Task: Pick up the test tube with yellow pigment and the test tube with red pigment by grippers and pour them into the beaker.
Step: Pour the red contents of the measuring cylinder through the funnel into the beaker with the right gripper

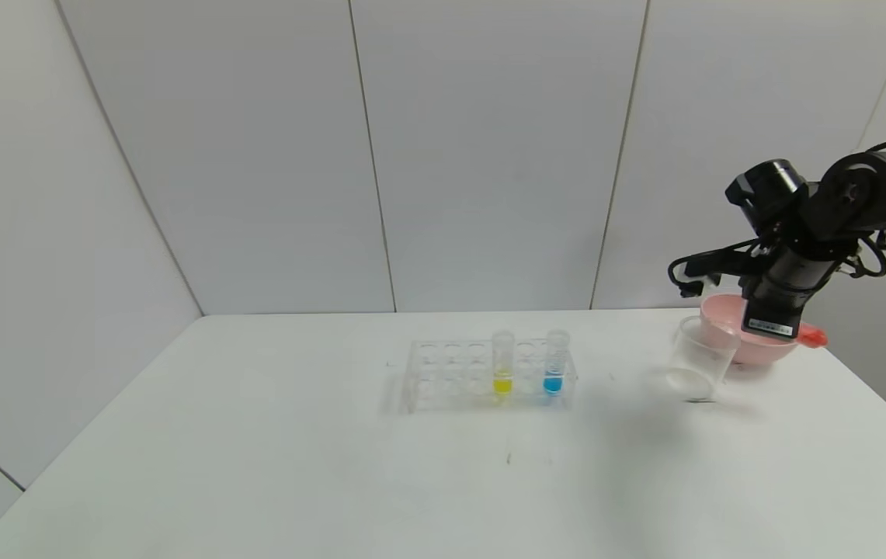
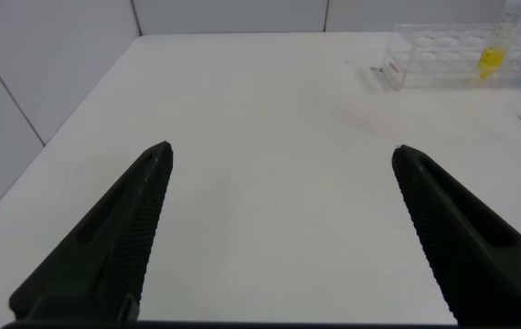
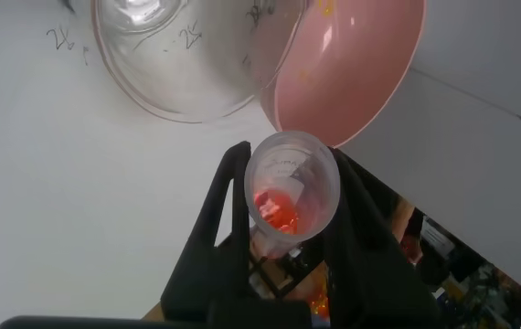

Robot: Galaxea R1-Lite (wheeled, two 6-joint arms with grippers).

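1. Black fingers point(image 2: 155, 215) of our left gripper point(image 2: 279, 228) hang spread wide over the desk point(image 1: 256, 466) near its left edge, holding nothing.
2. Our right gripper point(image 3: 288, 238) clamps the test tube with red pigment point(image 3: 290, 196) above the desk's far right corner, its mouth tipped toward the beaker point(image 1: 700, 359), which stands touching a pink bowl point(image 1: 753, 349).
3. At mid-desk, a clear rack point(image 1: 481, 373) holds the test tube with yellow pigment point(image 1: 502, 363) beside a blue tube point(image 1: 555, 362).

Clear glossy plastic — beaker point(image 1: 699, 361), rack point(image 1: 454, 375); pink bowl point(image 3: 352, 68) smooth, glossy; table point(image 1: 334, 481) matt white.
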